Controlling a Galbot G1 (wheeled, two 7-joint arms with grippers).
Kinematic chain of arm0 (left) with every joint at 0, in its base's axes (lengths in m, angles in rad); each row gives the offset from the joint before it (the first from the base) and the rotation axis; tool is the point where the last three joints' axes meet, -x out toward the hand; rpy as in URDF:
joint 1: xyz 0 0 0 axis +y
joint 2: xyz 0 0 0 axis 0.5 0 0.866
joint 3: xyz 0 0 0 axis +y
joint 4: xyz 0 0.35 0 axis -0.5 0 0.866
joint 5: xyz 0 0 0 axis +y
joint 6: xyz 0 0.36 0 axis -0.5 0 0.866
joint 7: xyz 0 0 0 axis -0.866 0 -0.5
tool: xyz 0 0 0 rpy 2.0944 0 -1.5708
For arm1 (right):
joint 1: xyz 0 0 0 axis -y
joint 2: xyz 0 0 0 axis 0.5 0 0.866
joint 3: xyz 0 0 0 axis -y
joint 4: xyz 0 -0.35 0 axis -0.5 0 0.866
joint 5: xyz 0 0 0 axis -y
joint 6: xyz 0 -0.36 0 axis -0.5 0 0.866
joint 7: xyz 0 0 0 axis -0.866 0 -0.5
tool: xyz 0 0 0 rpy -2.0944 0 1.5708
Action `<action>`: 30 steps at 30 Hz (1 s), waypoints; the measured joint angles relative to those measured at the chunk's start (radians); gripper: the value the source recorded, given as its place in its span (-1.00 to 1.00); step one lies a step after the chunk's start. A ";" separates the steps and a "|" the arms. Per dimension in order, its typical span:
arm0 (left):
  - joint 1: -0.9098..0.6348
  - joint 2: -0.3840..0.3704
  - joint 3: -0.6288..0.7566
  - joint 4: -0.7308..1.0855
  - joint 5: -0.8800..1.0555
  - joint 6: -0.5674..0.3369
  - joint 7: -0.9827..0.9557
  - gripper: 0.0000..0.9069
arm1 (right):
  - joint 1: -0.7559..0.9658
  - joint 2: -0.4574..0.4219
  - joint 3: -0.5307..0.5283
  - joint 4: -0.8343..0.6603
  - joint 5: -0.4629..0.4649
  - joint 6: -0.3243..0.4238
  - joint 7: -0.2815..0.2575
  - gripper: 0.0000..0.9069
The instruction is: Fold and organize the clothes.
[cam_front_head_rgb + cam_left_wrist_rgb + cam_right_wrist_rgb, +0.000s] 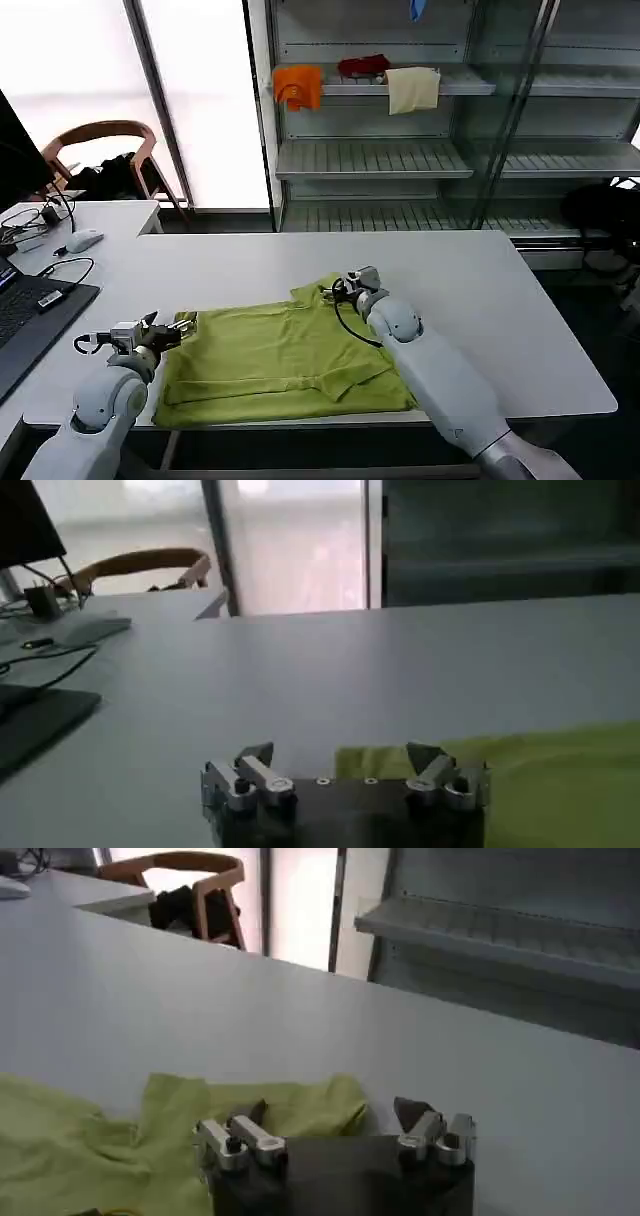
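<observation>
Lying flat on the white bench (480,290), one lime yellow-green thin T-shirt (280,365) sits between two end effectors: left end effector (180,331) at its left edge, right end effector (335,291) at its far corner. Left wrist view: left end effector (340,758) spread apart over the shirt's edge. Right wrist view: right end effector (330,1113) spread apart likewise.

We see two robot arms with smooth, pale grey-white rounded shells, each with a ball-shaped joint near the wrist. The left gripper (170,331) and right gripper (340,287) are dark metal units with loops of thin black cable beside them. Up close, each has a black base plate, small screws, silver finger brackets and dark pointed fingertips (258,753).
</observation>
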 measured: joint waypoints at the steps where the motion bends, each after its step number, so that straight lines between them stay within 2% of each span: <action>1: 0.000 -0.003 0.001 0.003 -0.001 0.000 0.004 0.60 | 0.002 0.002 -0.002 -0.005 -0.003 0.000 -0.002 1.00; 2: -0.001 -0.005 0.002 0.007 -0.003 0.001 0.007 0.27 | 0.002 0.004 -0.002 -0.009 -0.008 0.000 -0.004 0.98; 3: -0.003 -0.007 0.002 0.012 -0.005 0.001 0.009 0.09 | 0.002 0.006 -0.003 -0.012 -0.012 0.001 -0.005 0.96; 4: -0.006 -0.009 0.002 0.017 -0.007 0.001 0.012 -0.31 | 0.002 0.008 -0.004 -0.015 -0.016 0.001 -0.008 0.93; 6: -0.010 -0.010 0.001 0.026 -0.013 0.001 0.018 -0.47 | 0.002 0.011 -0.004 -0.019 -0.022 0.001 -0.013 0.93; 7: -0.011 -0.010 -0.001 0.030 -0.017 0.001 0.022 -0.47 | 0.001 0.013 -0.004 -0.022 -0.025 0.001 -0.015 0.91; 9: -0.013 -0.010 -0.005 0.036 -0.023 0.001 0.027 -0.60 | 0.001 0.013 -0.003 -0.026 -0.029 0.001 -0.020 0.84; 11: -0.013 -0.008 -0.009 0.044 -0.030 0.000 0.034 -0.87 | -0.001 0.012 -0.002 -0.031 -0.033 0.001 -0.026 0.64; 12: -0.012 -0.008 -0.010 0.047 -0.032 -0.001 0.037 -0.96 | -0.003 0.011 -0.002 -0.032 -0.034 0.001 -0.029 0.38; 13: -0.011 -0.008 -0.011 0.049 -0.034 -0.001 0.041 -0.98 | -0.004 0.011 -0.001 -0.032 -0.036 0.001 -0.032 0.22; 14: -0.009 -0.009 -0.011 0.049 -0.034 -0.001 0.045 -0.98 | -0.005 0.010 -0.001 -0.032 -0.036 0.001 -0.036 -0.29; 15: -0.008 -0.010 -0.011 0.049 -0.034 -0.001 0.049 -0.98 | -0.007 0.009 -0.001 -0.032 -0.037 0.001 -0.039 -0.47; 16: -0.007 -0.011 -0.012 0.049 -0.034 -0.002 0.054 -0.98 | -0.008 0.008 -0.001 -0.032 -0.037 0.001 -0.041 -0.82; 17: -0.005 -0.012 -0.012 0.049 -0.034 -0.002 0.059 -0.98 | -0.010 0.008 -0.001 -0.032 -0.037 0.001 -0.043 -0.96; 18: -0.003 -0.012 -0.012 0.048 -0.034 -0.002 0.064 -0.98 | -0.012 0.007 -0.001 -0.031 -0.038 0.001 -0.045 -1.00; 30: 0.007 0.002 -0.008 0.035 -0.012 -0.005 0.099 -1.00 | -0.024 -0.012 -0.014 0.002 -0.037 0.002 -0.062 -1.00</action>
